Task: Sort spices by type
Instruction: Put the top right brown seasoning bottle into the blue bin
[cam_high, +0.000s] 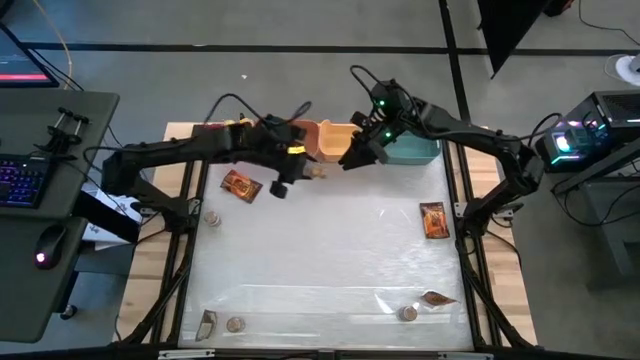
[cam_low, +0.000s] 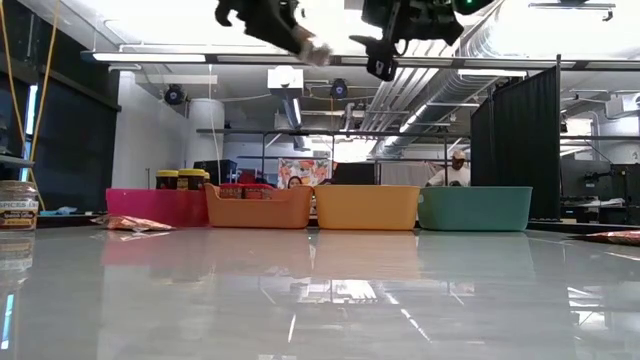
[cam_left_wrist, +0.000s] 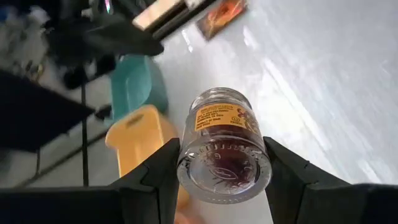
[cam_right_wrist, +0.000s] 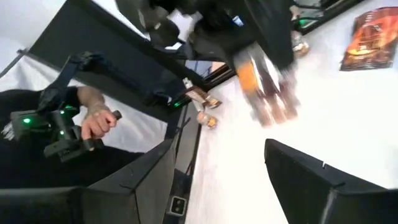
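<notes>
My left gripper (cam_left_wrist: 221, 158) is shut on a small glass spice jar (cam_left_wrist: 224, 146) with a yellow label and dark red contents; its lid is hidden. In the high view the left gripper (cam_high: 298, 168) and the jar (cam_high: 316, 172) hang just in front of the orange bin (cam_high: 330, 135). In the low view the jar (cam_low: 318, 52) is high above the bins. My right gripper (cam_high: 355, 152) is open and empty, close to the right of the jar, near the teal bin (cam_high: 412, 152). Its wrist view shows it (cam_right_wrist: 214, 180) with the blurred jar (cam_right_wrist: 267, 87) ahead. My left gripper pinches the jar between its two fingers (cam_left_wrist: 163, 168), one on each side of the glass wall near the base (cam_left_wrist: 224, 180). The base faces the wrist camera, so the jar points away along the fingers. It is lifted clear, well above the table.
Four bins stand along the far edge: pink (cam_low: 155, 207), orange (cam_low: 258, 207), yellow-orange (cam_low: 366, 207), teal (cam_low: 474, 207). Foil packets (cam_high: 241, 186) (cam_high: 434, 219) (cam_high: 437, 298) and little jars (cam_high: 211, 217) (cam_high: 235, 324) (cam_high: 407, 313) lie scattered on the table. A person's hand (cam_right_wrist: 93, 124) holds a controller beyond the table.
</notes>
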